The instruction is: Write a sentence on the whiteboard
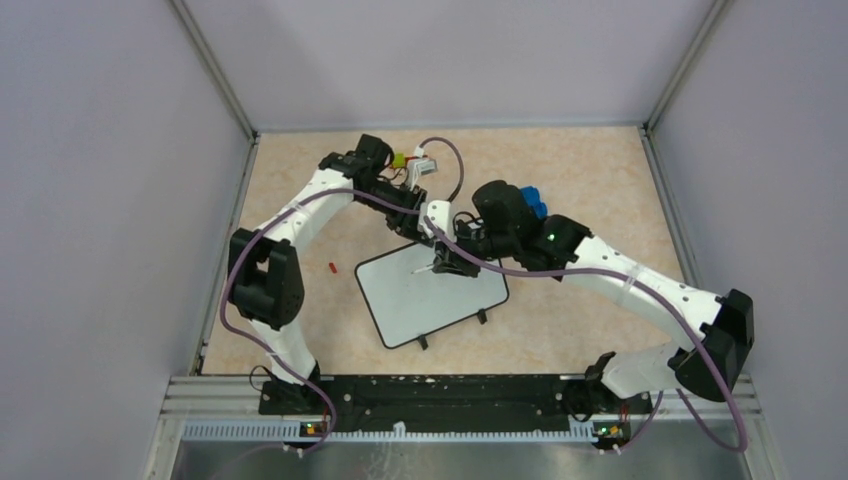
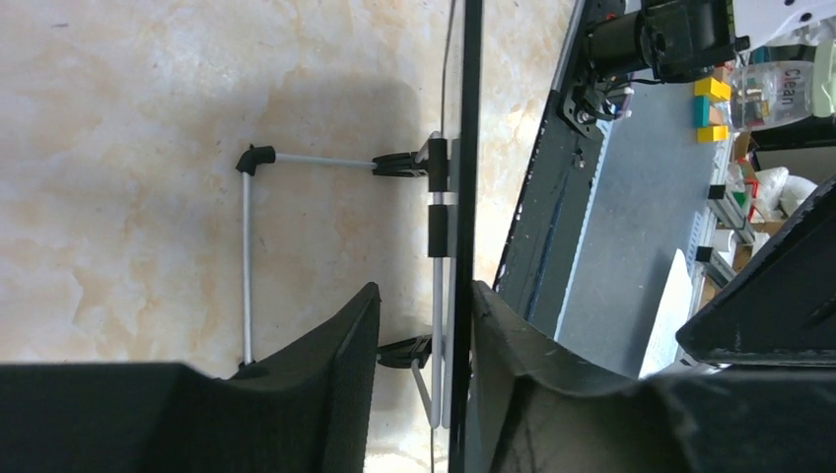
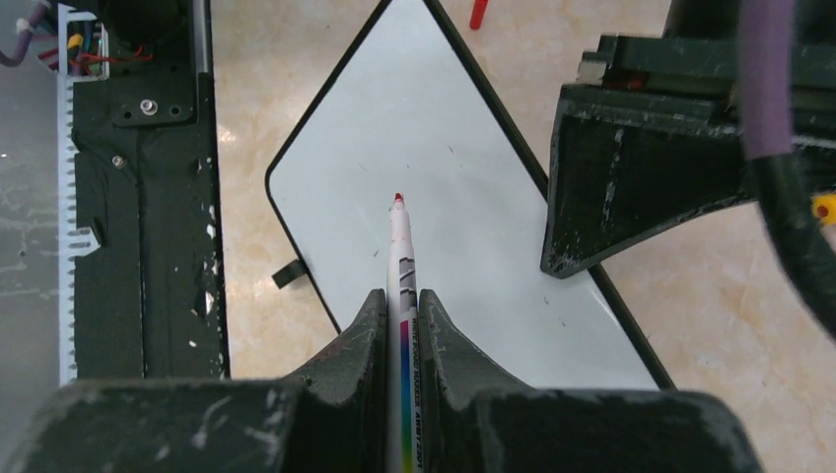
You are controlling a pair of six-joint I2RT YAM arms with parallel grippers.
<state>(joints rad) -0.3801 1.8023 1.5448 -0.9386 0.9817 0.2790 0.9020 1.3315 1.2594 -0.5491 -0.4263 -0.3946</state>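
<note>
Red cap (image 1: 331, 267) near whiteboard (image 1: 430, 300), marker (image 3: 402, 256) above

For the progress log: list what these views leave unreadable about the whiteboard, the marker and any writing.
- Top view: the far corner of the whiteboard lies under the right gripper, so any strokes there are hidden.
- Right wrist view: whether the tip of the marker touches the board can't be told, because the view looks along the barrel.
- Left wrist view: the board is edge-on, so its writing face is unseen.
</note>
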